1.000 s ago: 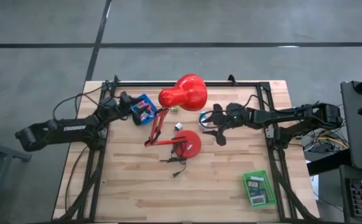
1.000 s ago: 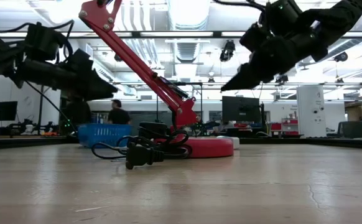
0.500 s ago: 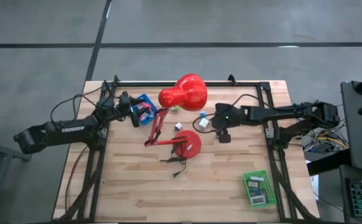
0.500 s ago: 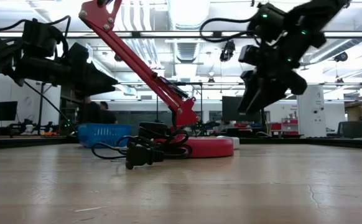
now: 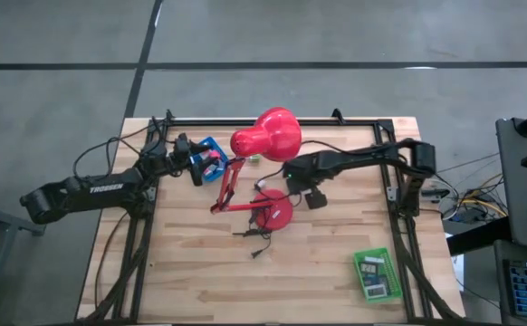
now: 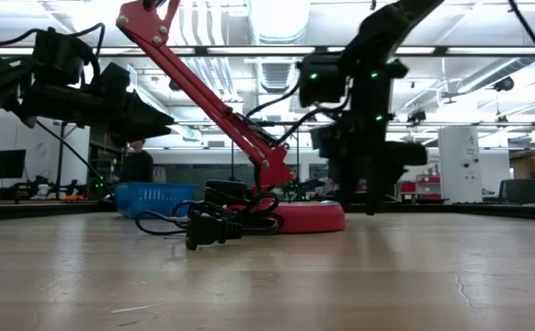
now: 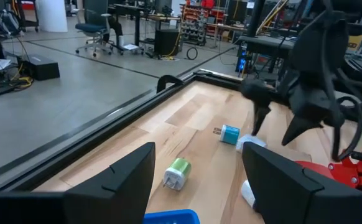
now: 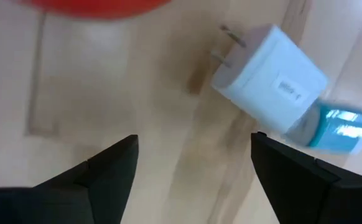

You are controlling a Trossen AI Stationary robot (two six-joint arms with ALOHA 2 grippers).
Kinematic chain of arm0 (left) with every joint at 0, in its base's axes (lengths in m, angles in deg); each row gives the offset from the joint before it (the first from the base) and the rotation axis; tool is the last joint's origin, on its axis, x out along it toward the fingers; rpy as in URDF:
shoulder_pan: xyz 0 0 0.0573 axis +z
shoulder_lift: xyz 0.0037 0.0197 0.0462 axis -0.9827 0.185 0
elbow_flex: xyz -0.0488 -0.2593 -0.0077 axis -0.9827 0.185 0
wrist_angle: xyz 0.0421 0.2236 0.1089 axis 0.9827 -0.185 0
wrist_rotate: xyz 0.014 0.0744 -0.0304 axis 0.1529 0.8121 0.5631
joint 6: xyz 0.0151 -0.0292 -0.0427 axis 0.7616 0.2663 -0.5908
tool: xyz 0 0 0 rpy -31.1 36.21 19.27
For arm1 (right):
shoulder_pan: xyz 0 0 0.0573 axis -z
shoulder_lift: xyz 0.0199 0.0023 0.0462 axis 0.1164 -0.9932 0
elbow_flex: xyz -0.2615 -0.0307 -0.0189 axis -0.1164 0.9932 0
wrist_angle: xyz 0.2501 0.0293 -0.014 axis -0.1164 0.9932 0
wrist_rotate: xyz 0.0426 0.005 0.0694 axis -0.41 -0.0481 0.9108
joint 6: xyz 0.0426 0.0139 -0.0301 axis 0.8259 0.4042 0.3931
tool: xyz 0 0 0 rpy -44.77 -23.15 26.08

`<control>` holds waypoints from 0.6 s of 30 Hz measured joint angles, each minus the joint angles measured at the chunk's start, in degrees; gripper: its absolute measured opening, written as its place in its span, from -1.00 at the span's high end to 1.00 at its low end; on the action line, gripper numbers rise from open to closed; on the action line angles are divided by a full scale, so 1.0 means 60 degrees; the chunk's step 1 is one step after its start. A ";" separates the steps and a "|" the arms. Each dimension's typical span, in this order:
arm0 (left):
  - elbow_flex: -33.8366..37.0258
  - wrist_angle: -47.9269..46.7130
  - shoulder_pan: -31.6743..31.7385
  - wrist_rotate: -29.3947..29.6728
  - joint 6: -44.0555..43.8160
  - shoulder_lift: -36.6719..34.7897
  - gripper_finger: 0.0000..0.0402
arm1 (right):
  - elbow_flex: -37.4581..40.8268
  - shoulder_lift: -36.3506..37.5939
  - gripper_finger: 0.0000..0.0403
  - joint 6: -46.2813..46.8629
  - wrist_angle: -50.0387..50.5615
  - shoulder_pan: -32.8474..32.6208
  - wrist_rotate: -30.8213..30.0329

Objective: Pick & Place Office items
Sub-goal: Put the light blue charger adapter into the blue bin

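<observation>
right gripper (image 8: pixel 193 180), fingers apart above white plug (image 8: pixel 269 78); descending, it may bump the adjacent lamp base (image 5: pixel 273 207); left gripper (image 7: pixel 196 177) fingers apart.

Left arm reaches in from left, left gripper (image 5: pixel 211 164) up off table, fingers wide apart. Right arm stretches to middle, right gripper (image 5: pixel 292 174) pointing down, low, fingers apart.

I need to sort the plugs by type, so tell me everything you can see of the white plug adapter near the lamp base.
The white plug adapter is a small boxy block of smooth plastic with rounded edges, two metal prongs at one end and faint print on one face. It lies flat on the wooden table, against a teal adapter. The right pincer hangs open over it, not touching.
</observation>
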 joint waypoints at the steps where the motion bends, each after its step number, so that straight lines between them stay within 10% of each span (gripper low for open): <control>1: 0.0003 0.0000 -0.0004 -0.0006 0.0004 0.0000 -0.22 | -0.0156 -0.0151 -0.52 -0.0035 0.0017 0.0007 -0.0015; 18: 0.0025 -0.0007 -0.0008 -0.0104 0.0106 0.0000 -0.22 | -0.0273 0.0001 -0.36 0.0046 -0.1571 0.0033 -0.0283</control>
